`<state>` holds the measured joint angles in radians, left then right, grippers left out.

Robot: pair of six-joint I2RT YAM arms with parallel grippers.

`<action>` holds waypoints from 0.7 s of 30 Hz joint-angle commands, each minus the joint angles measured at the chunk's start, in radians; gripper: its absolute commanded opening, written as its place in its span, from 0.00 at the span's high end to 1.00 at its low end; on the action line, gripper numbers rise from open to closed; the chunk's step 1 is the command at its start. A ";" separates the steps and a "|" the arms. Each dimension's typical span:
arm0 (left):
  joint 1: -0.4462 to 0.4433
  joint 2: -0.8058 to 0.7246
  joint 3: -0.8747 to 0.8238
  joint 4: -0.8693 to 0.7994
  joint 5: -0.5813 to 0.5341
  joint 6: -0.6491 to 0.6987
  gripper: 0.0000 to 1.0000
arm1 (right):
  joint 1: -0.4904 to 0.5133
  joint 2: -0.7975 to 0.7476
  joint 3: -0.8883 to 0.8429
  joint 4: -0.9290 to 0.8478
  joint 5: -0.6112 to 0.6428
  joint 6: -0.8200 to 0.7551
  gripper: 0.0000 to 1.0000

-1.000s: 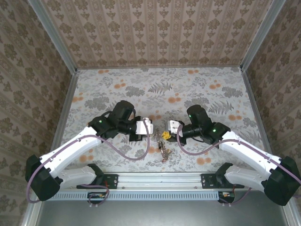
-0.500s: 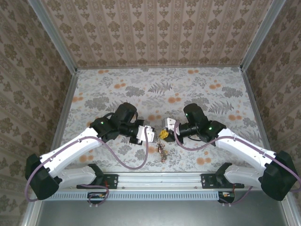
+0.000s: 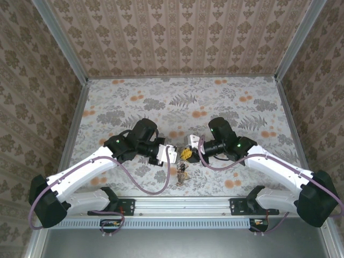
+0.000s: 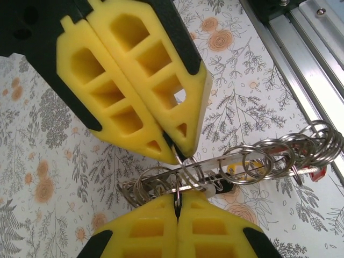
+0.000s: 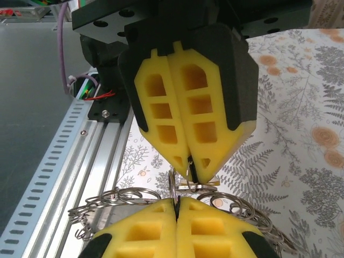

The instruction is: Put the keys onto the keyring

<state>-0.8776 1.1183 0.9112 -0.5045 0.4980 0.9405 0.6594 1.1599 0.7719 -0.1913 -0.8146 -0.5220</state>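
Both arms meet tip to tip over the middle of the surface [image 3: 226, 99]. L = left end effector [image 3: 173, 155], R = right end effector [image 3: 189, 149]. From the left wrist, L's pads [image 4: 177, 201] are pressed together with a thin wire loop nipped in the seam, and R [image 4: 174, 148] comes in from above, jaws likewise together on wire at the very tip. The right wrist view agrees: R [image 5: 176, 204] is closed at the bottom and L [image 5: 191, 172] closed at the top. A thin dark loop stands edge-on between them, prob. the keyring [image 5: 172, 187], though among so many small rings [image 4: 258, 161] I can't be sure which loop each tip has. The relation that matters is that the keys [image 4: 244, 167] and their rings string out crosswise to the tip-to-tip line. The long axis runs sideways past both tips, with a red tag [image 4: 318, 173] at the far end toward the rail [image 4: 317, 32]. From above, the bunch [image 3: 183, 174] trails down from the pinch point toward the near edge, approx. midway between the arms, so neither is clearly nearer. Any threading move would likely need the tips held close while one loop is worked along that cross axis.
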 commanded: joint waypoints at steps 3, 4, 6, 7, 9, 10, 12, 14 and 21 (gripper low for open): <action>-0.007 -0.014 0.006 -0.025 0.022 0.028 1.00 | 0.006 0.014 0.048 -0.043 -0.074 -0.034 1.00; -0.008 -0.018 0.003 -0.021 0.022 0.029 1.00 | 0.006 0.017 0.050 -0.051 -0.073 -0.035 1.00; -0.009 -0.021 0.003 -0.021 0.019 0.033 1.00 | 0.006 0.020 0.052 -0.060 -0.067 -0.038 1.00; -0.008 -0.021 0.006 -0.026 0.020 0.037 1.00 | 0.005 0.020 0.052 -0.064 -0.063 -0.038 1.00; -0.008 -0.024 0.008 -0.029 0.016 0.045 1.00 | 0.005 0.020 0.052 -0.066 -0.052 -0.031 1.00; -0.010 -0.026 0.008 -0.031 0.016 0.049 1.00 | 0.005 0.021 0.052 -0.067 -0.048 -0.029 1.00; -0.010 -0.026 0.009 -0.039 0.022 0.068 1.00 | 0.004 0.027 0.058 -0.073 -0.046 -0.024 1.00; -0.013 -0.024 0.006 -0.055 0.036 0.100 1.00 | 0.006 0.033 0.068 -0.079 -0.050 -0.014 1.00; -0.015 -0.026 0.004 -0.045 0.037 0.114 1.00 | 0.006 0.051 0.084 -0.096 -0.059 -0.013 1.00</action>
<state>-0.8890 1.1168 0.9112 -0.5316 0.5018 1.0180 0.6594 1.2068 0.8146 -0.2756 -0.8246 -0.5423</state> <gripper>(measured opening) 0.055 0.054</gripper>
